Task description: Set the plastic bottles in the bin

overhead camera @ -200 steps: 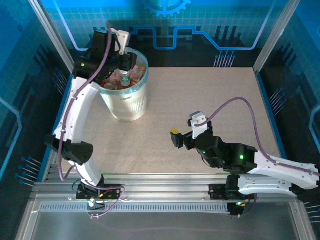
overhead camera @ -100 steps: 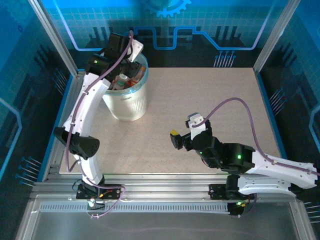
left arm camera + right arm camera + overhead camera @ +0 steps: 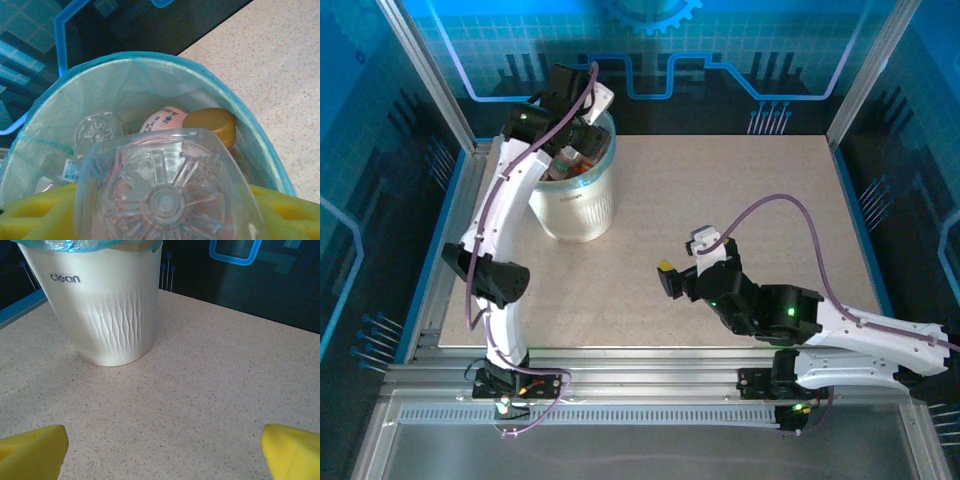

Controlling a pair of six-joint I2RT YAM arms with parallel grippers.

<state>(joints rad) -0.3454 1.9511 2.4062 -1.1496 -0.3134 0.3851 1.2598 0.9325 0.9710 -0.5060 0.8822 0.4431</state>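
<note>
Two arms at work over a speckled table (image 3: 750,200). L arm reaches to the far-left corner, its gripper (image 3: 578,138) poised directly over the mouth of the bin (image 3: 575,210). The wrist cam looks down at a slant past a clear plastic bottle (image 3: 165,190), base toward the lens, sitting btwn the yellow pads (image 3: 30,215) just above the bin's teal-edged rim (image 3: 225,95). Both pads flank the bottle's sides; whether they press it or merely stand against it can't be told from the pics.

Inside the bin, several bottles lie heaped: a pink-labelled bottle (image 3: 162,120) against the far wall, a gold-brown cap (image 3: 210,125) just R of it and touching the liner, and another clear bottle's ribbed base (image 3: 95,132) to the L, w/ a bit of white label below it.

R arm is held well above the table's middle, its gripper (image 3: 672,278) pointing toward the bin but well apart from it. Jaws are spread wide w/ nothing btwn them: yellow fingertips (image 3: 30,450) sit at the two bottom corners of its wrist view, bare tabletop (image 3: 200,380) in the gap. Ahead stands the bin's whitish wall (image 3: 110,315), wavy ribbing on its side and the word "clean" (image 3: 65,278) near the top.
</note>
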